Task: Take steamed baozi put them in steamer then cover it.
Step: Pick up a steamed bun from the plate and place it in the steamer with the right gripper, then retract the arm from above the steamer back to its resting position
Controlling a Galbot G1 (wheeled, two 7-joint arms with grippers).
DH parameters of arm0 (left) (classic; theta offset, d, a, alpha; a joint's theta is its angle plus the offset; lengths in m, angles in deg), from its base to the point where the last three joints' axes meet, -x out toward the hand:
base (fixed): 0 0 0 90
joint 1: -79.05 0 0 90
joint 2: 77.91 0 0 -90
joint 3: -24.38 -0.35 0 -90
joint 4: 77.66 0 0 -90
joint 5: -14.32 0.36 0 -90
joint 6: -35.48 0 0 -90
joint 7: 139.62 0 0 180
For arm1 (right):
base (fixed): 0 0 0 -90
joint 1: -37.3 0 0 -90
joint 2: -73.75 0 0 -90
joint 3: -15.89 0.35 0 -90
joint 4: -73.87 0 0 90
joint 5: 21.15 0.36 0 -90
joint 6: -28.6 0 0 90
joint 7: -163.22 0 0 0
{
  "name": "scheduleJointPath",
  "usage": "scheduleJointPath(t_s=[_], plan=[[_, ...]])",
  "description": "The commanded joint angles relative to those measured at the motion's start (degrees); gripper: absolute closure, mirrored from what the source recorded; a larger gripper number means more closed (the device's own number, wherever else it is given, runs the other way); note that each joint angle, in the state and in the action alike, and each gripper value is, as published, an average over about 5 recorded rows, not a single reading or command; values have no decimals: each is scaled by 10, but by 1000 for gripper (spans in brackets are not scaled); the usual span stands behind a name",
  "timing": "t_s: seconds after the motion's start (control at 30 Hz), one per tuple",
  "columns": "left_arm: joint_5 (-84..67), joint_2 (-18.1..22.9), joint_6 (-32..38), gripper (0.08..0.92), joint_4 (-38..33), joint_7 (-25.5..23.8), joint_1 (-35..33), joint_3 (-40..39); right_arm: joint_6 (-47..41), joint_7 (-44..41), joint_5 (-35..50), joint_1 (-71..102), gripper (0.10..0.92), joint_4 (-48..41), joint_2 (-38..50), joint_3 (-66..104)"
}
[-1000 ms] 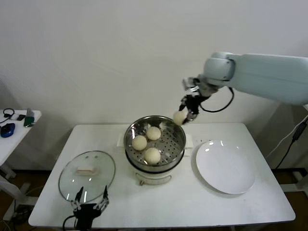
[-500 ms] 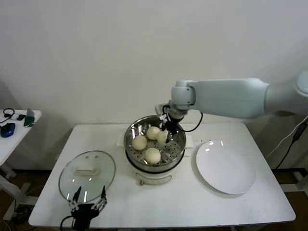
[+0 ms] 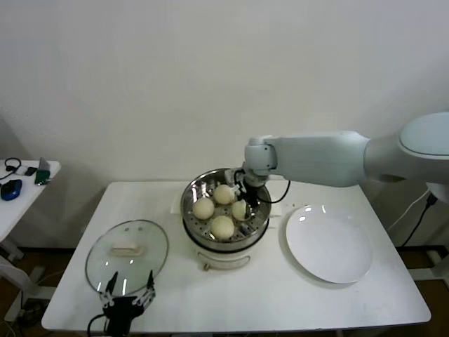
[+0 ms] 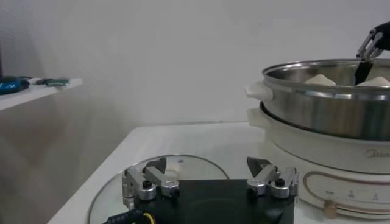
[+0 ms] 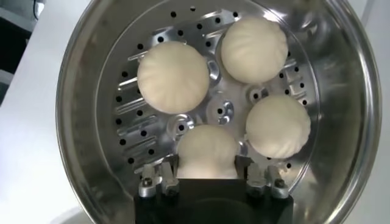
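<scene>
I count four buns [image 5: 207, 152] in all, every one of them inside one steamer [image 3: 191, 208]. There is one glass lid [image 3: 127, 256], one white plate [image 3: 328, 244], and one desk [image 3: 280, 298]. My arms number two, with perhaps a second desk [image 3: 17, 193] off to my left.

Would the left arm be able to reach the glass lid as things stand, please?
Probably yes: the left end effector hovers open at the near rim of the glass lid, whose handle is bare, with nothing between them.
</scene>
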Motion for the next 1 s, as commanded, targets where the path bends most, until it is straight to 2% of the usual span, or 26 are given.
scheduleJointPath(t_s=[0.03, 0.13, 0.23, 0.3, 0.4, 0.63, 0.73, 0.87, 1.0], plan=[[1, -1, -3, 177, -5, -1, 1, 2, 21, -32, 29, -53, 312, 9, 22, 9], [6, -2, -5, 177, -7, -2, 2, 1, 33, -62, 79, -108, 238, 20, 60, 11], [13, -3, -3, 177, -7, -2, 1, 0, 36, -70, 117, -142, 208, 30, 117, 26], [15, -5, -3, 177, -7, -3, 1, 0, 23, -45, 149, -140, 204, 42, 169, 60], [16, -8, -4, 177, -7, -5, 3, -1, -14, 43, 186, -82, 203, 67, 262, 161], [21, -22, -5, 177, 2, -13, 20, -3, 42, 329, 130, 248, 203, 104, 435, 511], [24, -28, -5, 177, 8, -16, 32, -4, 71, 414, 130, 384, 203, 130, 487, 611], [24, -34, -7, 177, 10, -21, 49, -5, 130, 443, 76, 647, 203, 162, 526, 823], [26, -38, 1, 177, 9, -26, 61, -4, 177, 413, 26, 985, 203, 196, 483, 1153]])
